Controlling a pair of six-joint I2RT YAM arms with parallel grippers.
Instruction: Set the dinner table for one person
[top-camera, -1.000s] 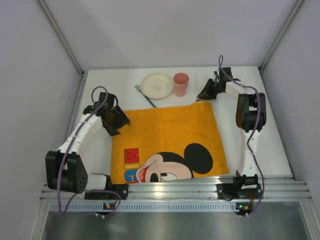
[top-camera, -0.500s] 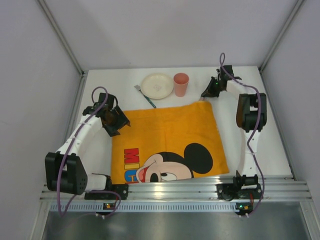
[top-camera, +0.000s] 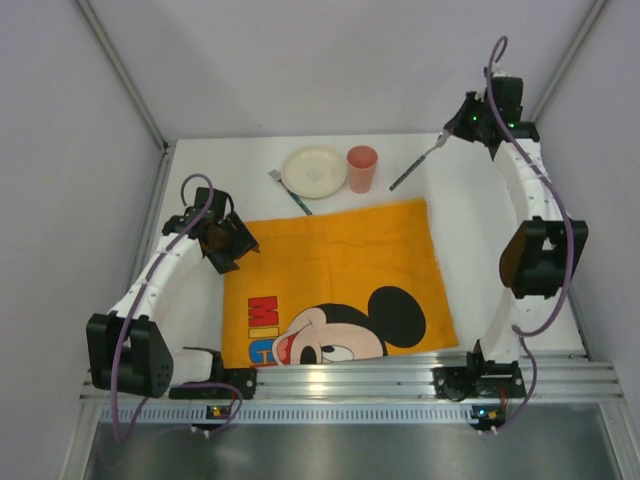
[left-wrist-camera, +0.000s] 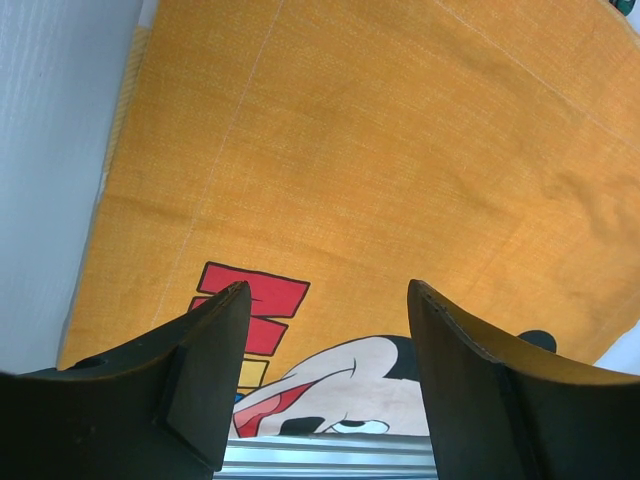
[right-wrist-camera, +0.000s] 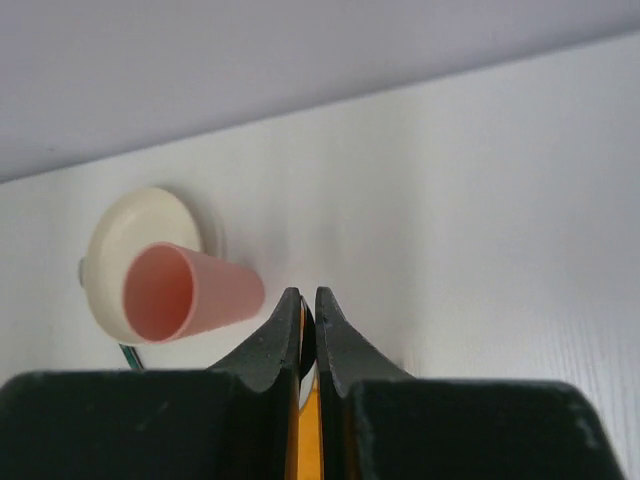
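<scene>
A: Right gripper (right-wrist-camera: 308, 297) just clamped the thin grey utensil (top-camera: 415, 168) and swings it toward the far-right corner of the matte white dinner table (top-camera: 460, 250).
B: Left gripper (left-wrist-camera: 327, 290) wide, empty, over the orange Mickey Mouse cloth (top-camera: 330, 260). Placement next.

Orange cloth (left-wrist-camera: 380, 150) is showing a coarse, matt weave. The white surface (right-wrist-camera: 480, 200) is appearing smooth and matt. Pink cup (right-wrist-camera: 190, 292) and cream plate (right-wrist-camera: 130, 225) are looking like smooth, satin plastic. The utensil (top-camera: 412, 170) is reading as dull grey, metal-like. The left hand (left-wrist-camera: 325, 300) is presenting dark, faintly glossy plastic. The ribbed rail (top-camera: 350, 378) is gleaming as bare metal.
</scene>
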